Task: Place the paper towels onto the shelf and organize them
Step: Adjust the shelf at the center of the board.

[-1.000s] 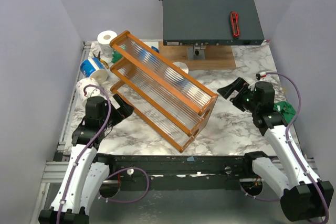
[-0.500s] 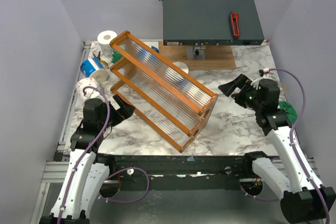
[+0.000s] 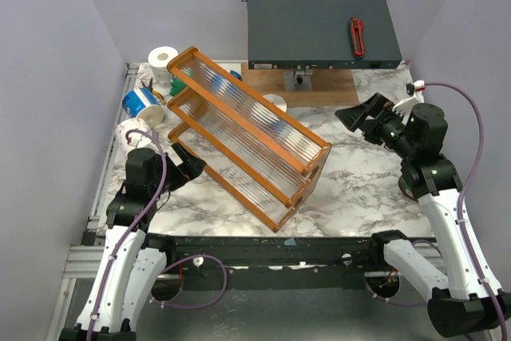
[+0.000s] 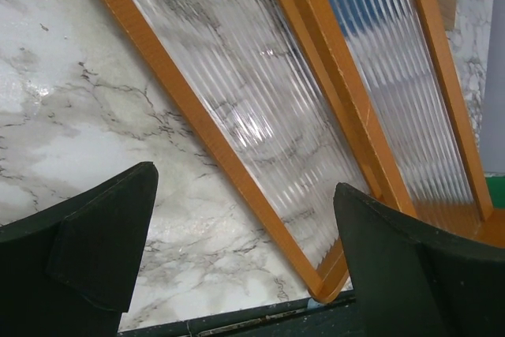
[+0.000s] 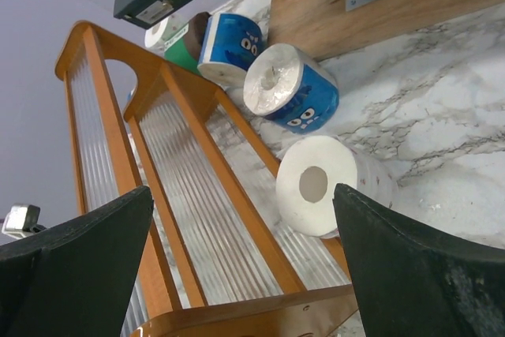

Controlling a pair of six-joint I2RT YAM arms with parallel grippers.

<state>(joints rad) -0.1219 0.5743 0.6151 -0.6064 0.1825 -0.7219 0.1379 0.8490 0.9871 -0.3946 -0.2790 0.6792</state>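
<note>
The shelf [image 3: 247, 137], an orange-framed rack with clear ribbed tiers, lies diagonally across the table. Paper towels cluster at its far left end: a white roll [image 3: 163, 57], a blue roll [image 3: 142, 104], another white roll [image 3: 132, 129] and a green one [image 3: 177, 84]. Behind the shelf lies a white roll [image 3: 274, 104]. In the right wrist view that white roll [image 5: 323, 183] rests against the shelf frame [image 5: 237, 187], with two blue rolls [image 5: 292, 88] beyond it. My left gripper [image 3: 188, 169] is open beside the shelf's near left end. My right gripper [image 3: 363, 115] hangs open, empty, right of the shelf.
A flat dark grey box [image 3: 319, 28] with a red tool [image 3: 356, 36] on it stands at the back. A wooden board [image 3: 299, 85] with a metal bracket lies in front of it. The table's near edge [image 4: 237, 321] runs just below the shelf corner.
My right arm has lifted and swung toward the back right, carrying its open gripper farther from the shelf's near end. The left arm has barely moved.
</note>
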